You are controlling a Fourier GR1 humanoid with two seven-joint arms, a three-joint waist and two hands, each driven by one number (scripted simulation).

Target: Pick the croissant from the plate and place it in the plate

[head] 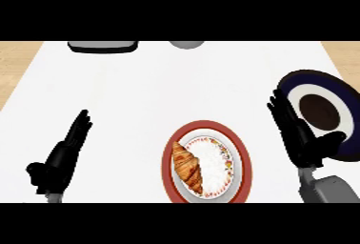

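Observation:
A golden-brown croissant lies on the left part of a red-rimmed plate with a white, patterned centre, low in the middle of the head view. A dark blue plate with a white ring and brown centre sits at the right edge. My right hand stands open over the left edge of the dark blue plate, fingers straight and pointing away, touching neither the croissant nor visibly gripping anything. My left hand rests open at the lower left, far from the croissant.
The white counter runs wide, with wood floor at both far corners. A dark grey tray-like object and a grey round thing sit at the far edge.

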